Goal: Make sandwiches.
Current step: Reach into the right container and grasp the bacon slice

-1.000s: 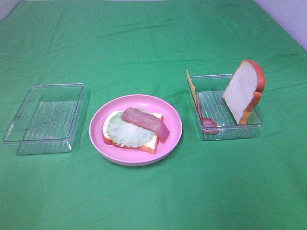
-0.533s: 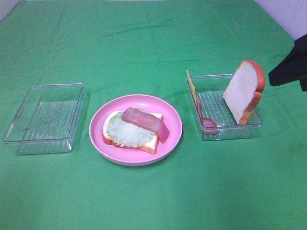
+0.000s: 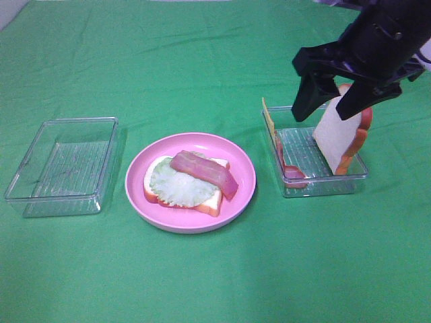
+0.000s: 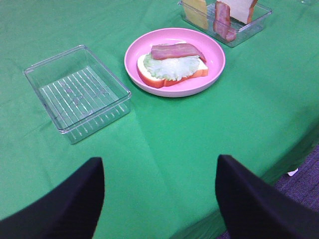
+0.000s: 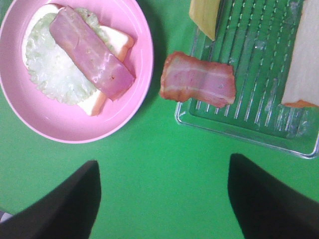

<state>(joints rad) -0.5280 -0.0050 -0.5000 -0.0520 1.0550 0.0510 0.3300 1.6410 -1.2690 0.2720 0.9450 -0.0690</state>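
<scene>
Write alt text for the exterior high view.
The right pincer, open, hovers over a clear tray holding an upright bread slice, a bacon strip and a cheese slice. At centre, a pink plate carries a bottom bread slice topped with lettuce and bacon; a second clear tray sits left on the green cloth.

A pink plate (image 5: 70,127) on the green cloth (image 5: 164,134) holds a bread slice (image 5: 119,39) covered with lettuce (image 5: 52,69), and a bacon strip (image 5: 92,52) lies across the top. Just beside it is a clear tray (image 5: 249,127). A second bacon strip (image 5: 198,85) overhangs the tray's rim on the plate side, a cheese slice (image 5: 205,15) sits at the same side, and another bread slice (image 5: 304,64) is at the far wall. The right gripper (image 5: 164,169) has its dark fingers (image 5: 65,209) spread wide with nothing between them.
</scene>
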